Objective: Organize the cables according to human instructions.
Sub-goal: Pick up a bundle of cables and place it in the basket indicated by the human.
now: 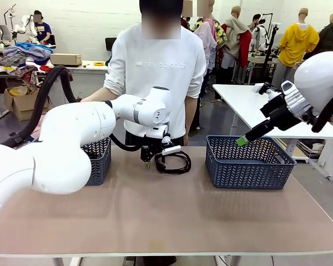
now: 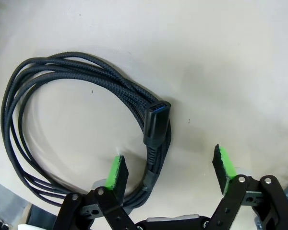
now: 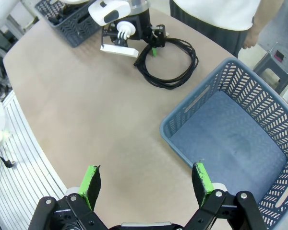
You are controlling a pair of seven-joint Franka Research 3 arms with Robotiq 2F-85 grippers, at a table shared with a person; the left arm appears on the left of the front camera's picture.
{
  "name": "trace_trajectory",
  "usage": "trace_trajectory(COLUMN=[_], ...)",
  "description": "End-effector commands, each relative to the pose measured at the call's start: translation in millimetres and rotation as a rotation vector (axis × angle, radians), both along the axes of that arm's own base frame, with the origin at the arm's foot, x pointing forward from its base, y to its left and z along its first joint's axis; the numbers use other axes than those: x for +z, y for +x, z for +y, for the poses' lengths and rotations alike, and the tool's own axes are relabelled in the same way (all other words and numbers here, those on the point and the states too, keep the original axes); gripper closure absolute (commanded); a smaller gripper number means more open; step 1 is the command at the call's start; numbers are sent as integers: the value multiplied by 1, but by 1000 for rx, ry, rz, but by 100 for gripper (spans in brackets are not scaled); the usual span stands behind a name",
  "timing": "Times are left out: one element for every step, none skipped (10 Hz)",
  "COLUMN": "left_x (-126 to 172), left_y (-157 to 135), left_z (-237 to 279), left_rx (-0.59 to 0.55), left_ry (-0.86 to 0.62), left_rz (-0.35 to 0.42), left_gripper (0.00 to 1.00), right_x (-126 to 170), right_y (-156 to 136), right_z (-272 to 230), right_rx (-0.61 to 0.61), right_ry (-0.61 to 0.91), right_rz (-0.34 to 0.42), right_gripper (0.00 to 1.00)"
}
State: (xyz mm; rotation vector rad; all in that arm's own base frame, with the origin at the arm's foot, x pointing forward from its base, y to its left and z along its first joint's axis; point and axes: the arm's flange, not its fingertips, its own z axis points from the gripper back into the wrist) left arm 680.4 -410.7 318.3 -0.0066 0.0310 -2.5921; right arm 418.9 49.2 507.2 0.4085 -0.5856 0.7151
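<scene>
My left arm blocks most of the left basket (image 1: 99, 159); I can see just a strip of its mesh wall. The left gripper (image 1: 149, 161) is down at the cable (image 1: 173, 162), a black coil flat on the table (image 1: 155, 216) just in front of the person (image 1: 158, 72). From the left wrist, the fingers (image 2: 116, 173) stand apart astride the coil's bundled strands and the plug (image 2: 156, 125); one pad looks to be touching the strands, though I can't be sure from this angle. The near part of the coil is partly hidden behind the left finger. Further right sits the right basket (image 1: 250, 163), nothing showing inside it. The right gripper (image 3: 146, 184) hangs above the table beside that basket, jaws wide, holding nothing. In the front view two green tips show.
</scene>
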Motion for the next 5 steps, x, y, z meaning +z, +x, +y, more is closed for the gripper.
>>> trace_trajectory(left_x=[7,8,8,9,9], left_y=[24,24,24,25,25], left_z=[-14,-14,-15,-14,-14], left_rx=[11,15,18,19,21], left_ry=[29,27,28,30,32], left_rz=[-11,-13,-14,-21,-24], left_gripper=[28,39,47,58,67], right_x=[0,0,0,0,0], right_y=[2,2,2,2,2], right_z=[-2,-2,-2,-2,-2], right_rx=[7,7,7,7,7], right_ry=[26,26,26,26,26], right_rz=[-9,-9,-9,-9,-9], right_gripper=[0,0,0,0,0])
